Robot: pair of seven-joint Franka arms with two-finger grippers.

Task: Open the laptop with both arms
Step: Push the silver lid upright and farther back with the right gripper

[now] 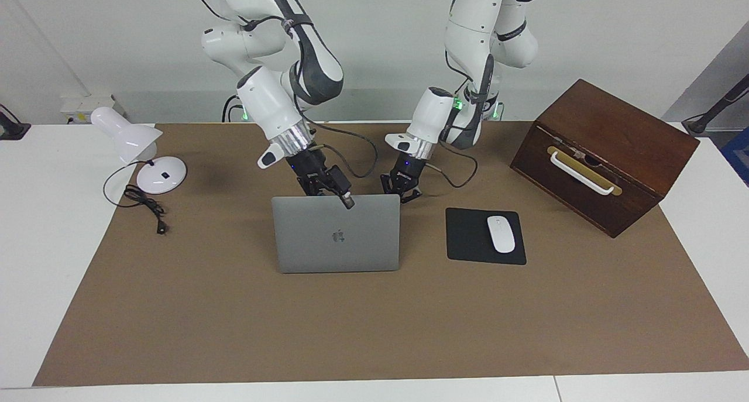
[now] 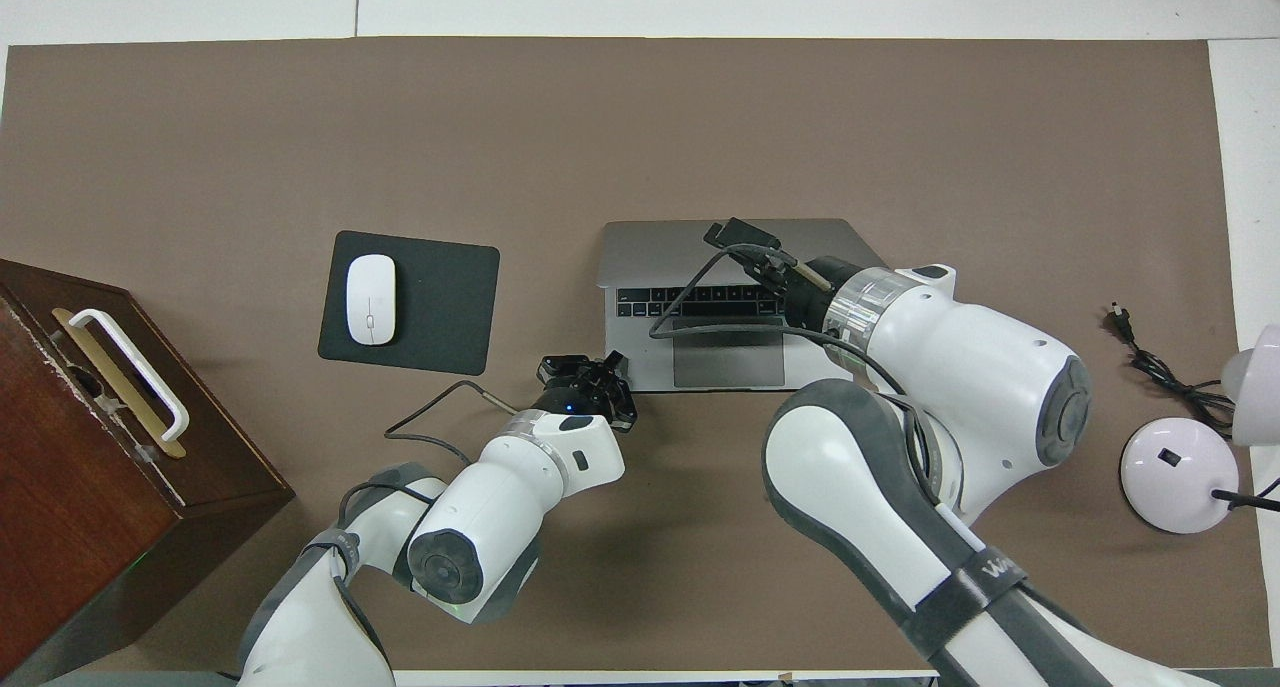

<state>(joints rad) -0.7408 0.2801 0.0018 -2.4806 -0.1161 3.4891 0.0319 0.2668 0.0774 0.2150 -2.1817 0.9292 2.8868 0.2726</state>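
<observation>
The silver-grey laptop (image 1: 336,238) stands open on the brown mat, its lid raised steeply with the apple logo facing away from the robots. The overhead view shows the laptop (image 2: 650,252) with its dark keyboard and grey trackpad. My right gripper (image 1: 346,199) is at the middle of the lid's top edge, wide open; it also shows in the overhead view (image 2: 742,236). My left gripper (image 1: 401,192) is low at the corner of the laptop's base toward the left arm's end, fingers apart, holding nothing; it also shows in the overhead view (image 2: 590,375).
A black mouse pad (image 1: 468,238) with a white mouse (image 1: 501,233) lies beside the laptop toward the left arm's end. A brown wooden box (image 1: 603,156) with a white handle stands past it. A white desk lamp (image 1: 140,150) and its cable (image 1: 146,206) sit at the right arm's end.
</observation>
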